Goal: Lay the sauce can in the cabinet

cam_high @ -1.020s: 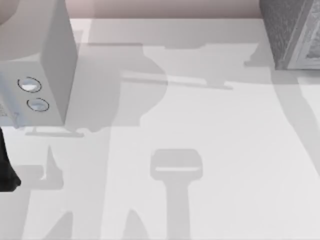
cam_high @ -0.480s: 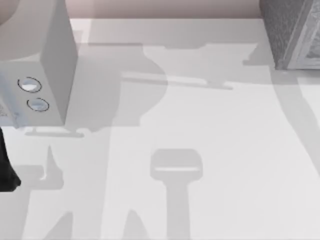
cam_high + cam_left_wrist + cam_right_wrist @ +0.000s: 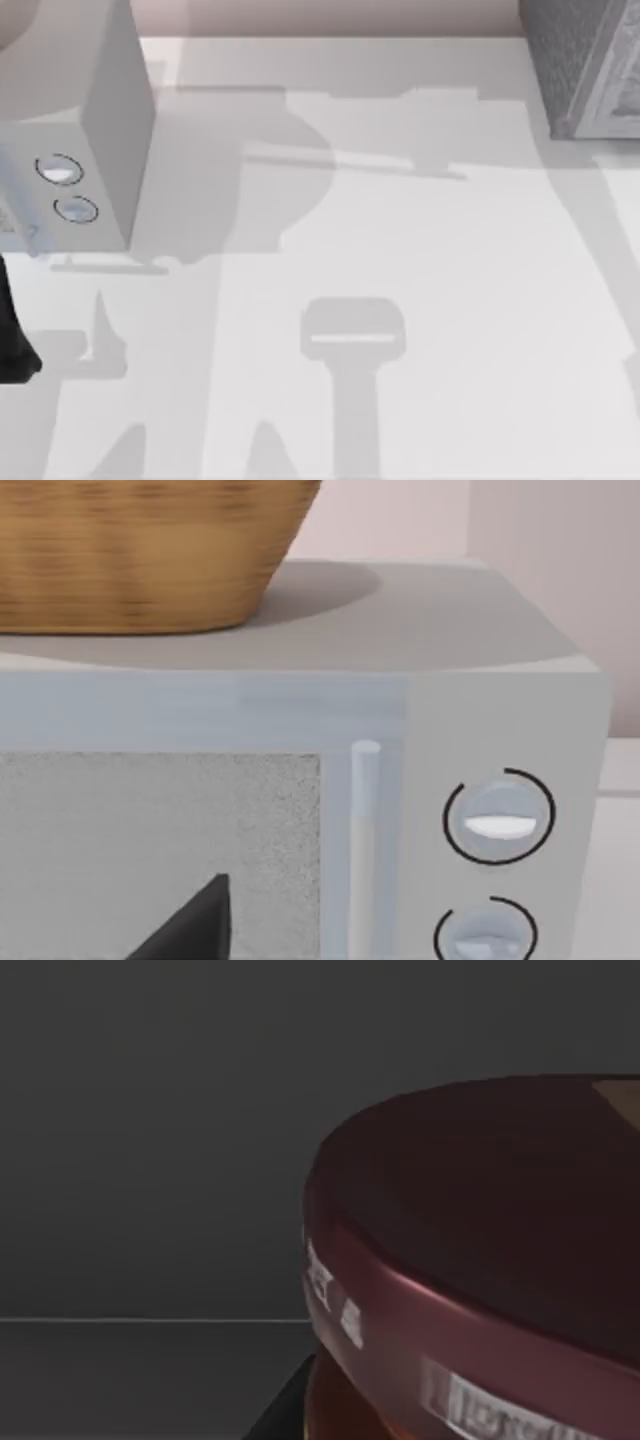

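The sauce can (image 3: 470, 1260) looms close in the right wrist view, its dark maroon lid tilted and a strip of orange label below it. Behind it is a dark grey wall and floor. The right gripper's hold on the can is hidden. The cabinet (image 3: 585, 65) is the dark speckled box at the top view's far right corner, with a lighter framed panel. My left gripper (image 3: 195, 930) shows as a dark wedge in front of the pale box's door. Part of the left arm (image 3: 12, 340) is at the table's left edge.
A pale box with two round knobs (image 3: 90, 130) stands at the back left, and the left wrist view shows a wicker basket (image 3: 140, 550) on top of it. Arm shadows lie across the white table (image 3: 450, 300).
The shadows on the table's right side, beside the cabinet, have shifted. The left arm has not moved.
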{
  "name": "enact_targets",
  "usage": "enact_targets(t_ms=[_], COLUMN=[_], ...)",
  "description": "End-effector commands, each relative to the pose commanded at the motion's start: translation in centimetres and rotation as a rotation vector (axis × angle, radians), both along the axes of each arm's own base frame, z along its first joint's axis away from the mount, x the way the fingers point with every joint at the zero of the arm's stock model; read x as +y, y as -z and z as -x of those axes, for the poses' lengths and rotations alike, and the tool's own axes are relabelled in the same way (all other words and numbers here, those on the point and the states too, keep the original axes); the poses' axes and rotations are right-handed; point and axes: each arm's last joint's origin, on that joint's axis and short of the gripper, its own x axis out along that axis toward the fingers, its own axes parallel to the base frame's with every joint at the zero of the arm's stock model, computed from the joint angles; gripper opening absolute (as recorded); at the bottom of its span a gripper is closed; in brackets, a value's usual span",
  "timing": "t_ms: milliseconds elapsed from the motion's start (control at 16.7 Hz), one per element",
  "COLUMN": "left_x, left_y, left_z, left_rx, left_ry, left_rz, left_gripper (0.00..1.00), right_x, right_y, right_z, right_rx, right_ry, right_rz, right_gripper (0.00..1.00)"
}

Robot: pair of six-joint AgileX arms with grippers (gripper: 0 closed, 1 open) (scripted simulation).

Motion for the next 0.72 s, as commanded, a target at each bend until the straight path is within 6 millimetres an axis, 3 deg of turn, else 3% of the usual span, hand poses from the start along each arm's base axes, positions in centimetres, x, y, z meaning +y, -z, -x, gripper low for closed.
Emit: enact_targets(t_ms=[420,720], left_x=[0.0,0.0], left_y=[0.0,0.0], left_z=[0.0,0.0], left_rx=[0.000,0.000], left_ry=[0.000,0.000], left_rz=[0.000,0.000], left_gripper=[1.00,1.00], right_x=[-0.1,-0.3], right_y=[0.1,1.4], right_z=[-4.1,-8.1], right_rx=[-0.025,-0.016], right_ry=[-0.002,-0.002], right_rz=[0.000,-0.001], right_gripper=[0.00,0.00])
